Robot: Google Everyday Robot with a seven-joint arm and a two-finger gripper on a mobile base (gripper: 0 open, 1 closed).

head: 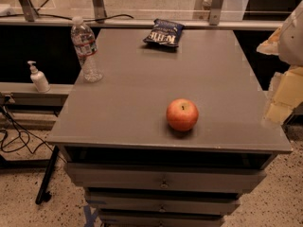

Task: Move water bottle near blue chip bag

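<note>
The water bottle [85, 49], clear ribbed plastic with a white cap and a red-and-white label, stands upright near the table's left edge. The blue chip bag [164, 33] lies flat at the far middle of the grey table [142, 93], well to the right of the bottle. My gripper [282, 96] is a pale, blurred shape at the right edge of the view, beside the table's right side and far from both the bottle and the bag. It holds nothing that I can see.
A red apple [182, 114] sits near the table's front right. A small white pump dispenser [38, 77] stands on a ledge left of the table. Cables [19, 136] lie on the floor at the left. Drawers [163, 181] are below the tabletop.
</note>
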